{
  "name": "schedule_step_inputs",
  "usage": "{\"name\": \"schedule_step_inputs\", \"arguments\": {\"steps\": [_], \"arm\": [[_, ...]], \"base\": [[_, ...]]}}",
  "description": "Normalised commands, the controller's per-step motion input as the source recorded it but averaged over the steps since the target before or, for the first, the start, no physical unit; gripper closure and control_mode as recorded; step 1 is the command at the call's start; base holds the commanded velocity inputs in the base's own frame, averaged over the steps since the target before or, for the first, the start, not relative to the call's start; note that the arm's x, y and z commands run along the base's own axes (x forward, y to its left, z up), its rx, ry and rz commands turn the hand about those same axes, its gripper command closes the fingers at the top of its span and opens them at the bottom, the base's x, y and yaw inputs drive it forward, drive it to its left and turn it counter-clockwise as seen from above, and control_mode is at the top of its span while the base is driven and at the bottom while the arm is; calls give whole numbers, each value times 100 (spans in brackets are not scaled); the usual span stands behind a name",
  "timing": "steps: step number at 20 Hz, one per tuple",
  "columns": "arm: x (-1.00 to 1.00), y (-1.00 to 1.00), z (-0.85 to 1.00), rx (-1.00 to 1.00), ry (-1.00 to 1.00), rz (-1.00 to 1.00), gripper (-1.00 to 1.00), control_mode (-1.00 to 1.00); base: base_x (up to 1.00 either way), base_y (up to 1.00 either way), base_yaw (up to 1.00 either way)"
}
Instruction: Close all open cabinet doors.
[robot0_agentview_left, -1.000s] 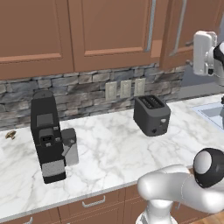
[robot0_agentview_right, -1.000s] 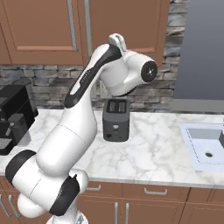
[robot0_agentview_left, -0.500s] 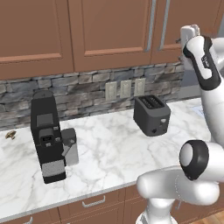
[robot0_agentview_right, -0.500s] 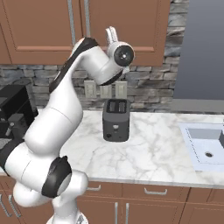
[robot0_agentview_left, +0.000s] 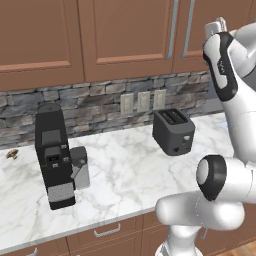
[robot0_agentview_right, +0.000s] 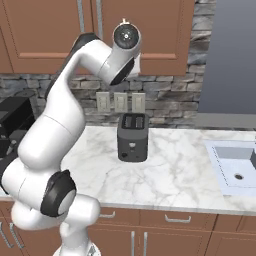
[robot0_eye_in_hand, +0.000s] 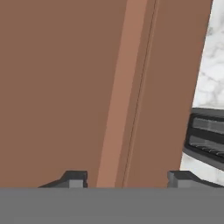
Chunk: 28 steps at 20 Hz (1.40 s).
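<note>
Gripper jaws spread flat against the door above the toaster, holding nothing; rigid, hinged, probably light panel, so push its face, no grasp needed.

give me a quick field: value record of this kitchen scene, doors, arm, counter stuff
cabinet doors: reddish-brown wooden panel doors with vertical silver bar handles, above the counter
door by hand: a reddish-brown door panel fills most of the hand view, close in front of the fingers
gripper: two dark finger tips apart, nothing between them
arm: white arm raised to the upper cabinets
counter: white marble counter
on counter: black two-slot toaster, black coffee machine
wall: grey stone backsplash with outlets
sink: at right
</note>
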Motion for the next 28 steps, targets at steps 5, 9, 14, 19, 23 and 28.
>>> {"name": "schedule_step_inputs", "arguments": {"steps": [5,9,14,19,23,28], "arm": [[-33,-5,-3,7,0,-11,-100,-100],[-54,0,1,5,0,-7,-100,-100],[-55,16,-7,0,0,-3,-100,-100],[-68,16,-27,0,-6,0,-100,-100],[-72,21,-28,-3,-1,1,-100,-100],[-71,42,-30,-14,-10,11,-100,-100]], "base": [[0,0,0],[0,0,0],[0,0,0],[0,0,0],[0,0,0],[0,0,0]]}}
